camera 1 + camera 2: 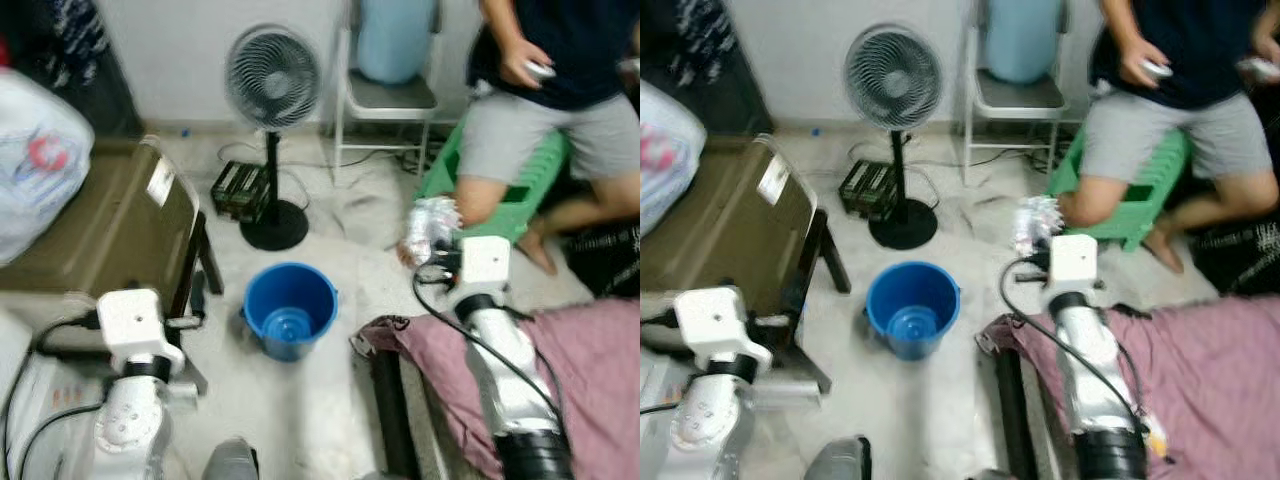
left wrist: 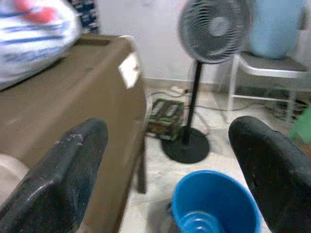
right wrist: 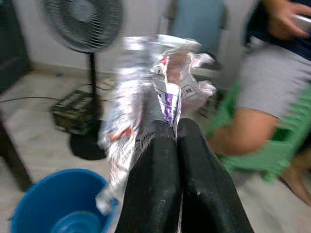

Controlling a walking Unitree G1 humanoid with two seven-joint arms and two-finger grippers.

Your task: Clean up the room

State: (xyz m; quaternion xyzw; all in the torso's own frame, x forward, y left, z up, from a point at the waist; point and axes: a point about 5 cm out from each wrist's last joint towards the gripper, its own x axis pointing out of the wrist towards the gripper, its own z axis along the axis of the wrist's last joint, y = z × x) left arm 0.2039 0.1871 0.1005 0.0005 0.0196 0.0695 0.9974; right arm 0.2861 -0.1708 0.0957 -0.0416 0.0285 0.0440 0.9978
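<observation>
Right wrist view: right end effector (image 3: 176,127) pinches a crinkled, seemingly foil wrapper (image 3: 155,87); left end effector (image 2: 170,160) spread; blue bucket (image 1: 289,308) is empty.

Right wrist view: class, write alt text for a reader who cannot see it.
The right gripper, fingers shut, pinches a crumpled silvery plastic wrapper above and beside a blue bucket. Behind stand a black pedestal fan and a seated person on a green stool.

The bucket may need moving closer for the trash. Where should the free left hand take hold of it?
Grip the bucket's near rim from above, one finger inside, one outside: it stands upright and open-topped, no handle is visible. The left hand is open facing it; the right hand holds a wrapper.
</observation>
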